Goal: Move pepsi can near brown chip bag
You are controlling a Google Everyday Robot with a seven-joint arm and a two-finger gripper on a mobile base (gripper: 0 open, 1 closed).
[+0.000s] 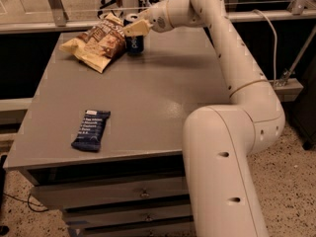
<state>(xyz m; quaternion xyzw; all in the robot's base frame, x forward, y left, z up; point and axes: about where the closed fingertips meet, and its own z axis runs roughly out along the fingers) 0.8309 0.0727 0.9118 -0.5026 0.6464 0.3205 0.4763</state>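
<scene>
We found the gripper point(136, 29) at the upper part of the pepsi can point(134, 44), reaching in from the side away from the brown chip bag point(97, 42). Whether it gripped the can, we could not tell. The can stood upright on the table point(148, 98), just beside the bag, perhaps touching it. White lettering on both was not legible.

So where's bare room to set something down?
Bare: middle and right of the grey tabletop, beyond the flat dark blue wrapper. Crowded: far left, gripper at the dark blue pepsi can beside the crinkled brown chip bag.
</scene>
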